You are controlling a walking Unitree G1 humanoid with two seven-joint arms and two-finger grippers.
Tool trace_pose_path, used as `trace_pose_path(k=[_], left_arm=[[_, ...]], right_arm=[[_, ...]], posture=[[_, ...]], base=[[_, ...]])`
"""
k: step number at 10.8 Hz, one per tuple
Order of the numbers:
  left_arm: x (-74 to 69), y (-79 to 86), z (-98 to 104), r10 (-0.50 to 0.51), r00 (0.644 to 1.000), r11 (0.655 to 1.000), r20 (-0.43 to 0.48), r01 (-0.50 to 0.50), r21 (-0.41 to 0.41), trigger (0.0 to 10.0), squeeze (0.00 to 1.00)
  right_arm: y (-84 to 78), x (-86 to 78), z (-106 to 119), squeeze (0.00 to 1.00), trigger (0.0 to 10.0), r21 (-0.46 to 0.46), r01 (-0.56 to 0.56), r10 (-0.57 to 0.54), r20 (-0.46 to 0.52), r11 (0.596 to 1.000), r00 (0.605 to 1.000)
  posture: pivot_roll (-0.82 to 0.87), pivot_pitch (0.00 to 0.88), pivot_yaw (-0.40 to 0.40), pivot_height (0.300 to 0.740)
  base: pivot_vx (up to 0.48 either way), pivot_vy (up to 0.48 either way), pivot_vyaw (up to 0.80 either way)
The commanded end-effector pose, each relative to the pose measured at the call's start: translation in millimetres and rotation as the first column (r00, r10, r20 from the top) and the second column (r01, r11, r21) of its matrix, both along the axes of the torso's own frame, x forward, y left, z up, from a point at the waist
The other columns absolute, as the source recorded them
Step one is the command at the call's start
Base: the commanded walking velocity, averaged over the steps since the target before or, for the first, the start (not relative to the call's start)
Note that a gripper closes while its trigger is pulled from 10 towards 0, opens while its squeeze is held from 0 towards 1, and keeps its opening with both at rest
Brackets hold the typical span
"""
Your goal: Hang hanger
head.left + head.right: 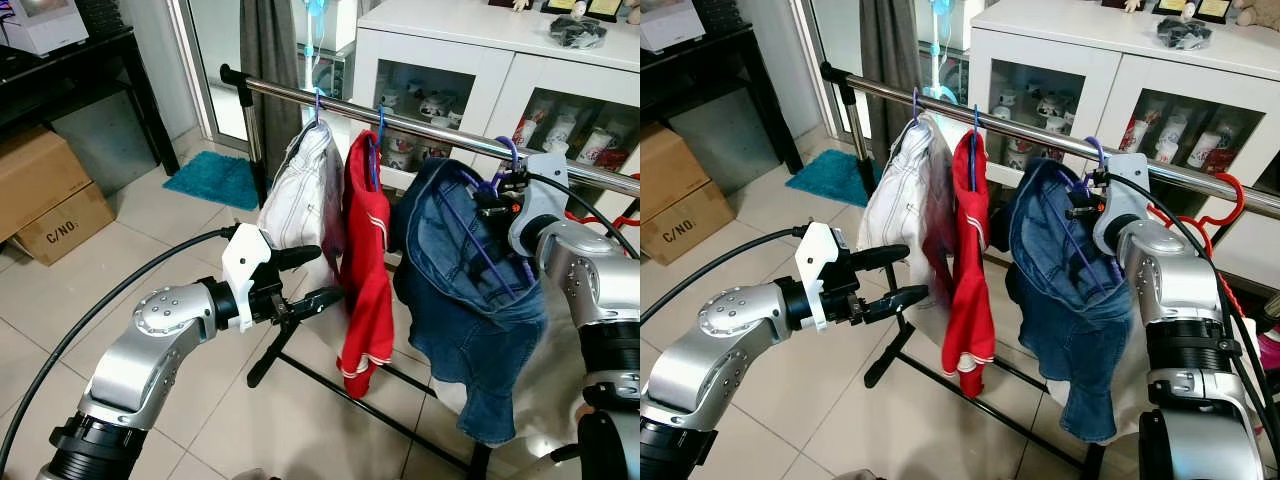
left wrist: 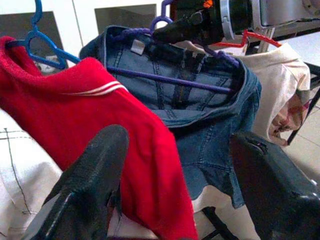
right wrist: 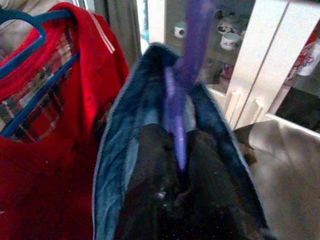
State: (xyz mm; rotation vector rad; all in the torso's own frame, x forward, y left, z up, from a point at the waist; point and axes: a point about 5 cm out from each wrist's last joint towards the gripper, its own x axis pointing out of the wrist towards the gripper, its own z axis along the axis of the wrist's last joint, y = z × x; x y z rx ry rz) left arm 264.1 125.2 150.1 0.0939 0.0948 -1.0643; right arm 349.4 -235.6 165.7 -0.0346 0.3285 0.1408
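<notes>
My left gripper hangs out in front of me with its two black fingers spread well apart and nothing between them, just short of the white garment and the red knitted top. Up at the horizontal chrome clothes rail, my right gripper is pinched tight on the neck of the purple plastic hanger, which carries a blue denim garment. Its hook sits at the rail, beside the red top's blue hanger. Beyond stands a white glass-fronted cabinet.
</notes>
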Motion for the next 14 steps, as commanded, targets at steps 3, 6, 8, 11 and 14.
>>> trace_pose_path(k=[3, 6, 8, 11, 14], left_arm=[[1.1, 1.4, 0, 0.005, 1.000, 1.000, 0.006, -0.005, 0.008, 10.0, 0.00], [3.3, 2.1, 0, 0.049, 0.999, 0.998, 0.024, -0.050, 0.025, 10.0, 0.00], [15.4, 6.0, -1, 0.225, 0.972, 0.973, 0.067, -0.227, 0.032, 10.0, 0.00], [13.6, 7.3, -11, 0.286, 0.956, 0.956, 0.060, -0.289, 0.058, 10.0, 0.00], [10.5, 11.4, -15, 0.307, 0.951, 0.950, 0.028, -0.308, 0.047, 10.0, 0.00]], right_arm=[[6.9, 0.9, 3, 0.00, 0.0, 0.009, -0.015, 0.015, 0.019, 1.000, 1.000], [5.7, -3.2, 18, 0.00, 0.0, 0.017, 0.001, -0.002, 0.088, 1.000, 0.996], [5.7, -21.6, 37, 0.00, 0.0, 0.026, 0.021, -0.025, 0.159, 0.999, 0.987], [30.8, -58.3, 10, 0.00, 0.0, 0.140, 0.029, -0.046, 0.120, 0.990, 0.992], [72.5, -95.9, -34, 0.00, 10.0, 0.223, -0.005, -0.010, 0.066, 0.975, 0.998]], posture=[[-0.13, 0.000, 0.013, 0.740], [-0.12, 0.000, 0.012, 0.740], [-0.12, 0.000, -0.001, 0.740], [-0.13, 0.000, 0.015, 0.740], [-0.14, 0.000, 0.029, 0.740]], base=[[0.000, 0.000, 0.00], [0.000, 0.000, 0.00], [0.000, 0.000, 0.00], [0.000, 0.000, 0.00], [-0.096, 0.000, 0.00]])
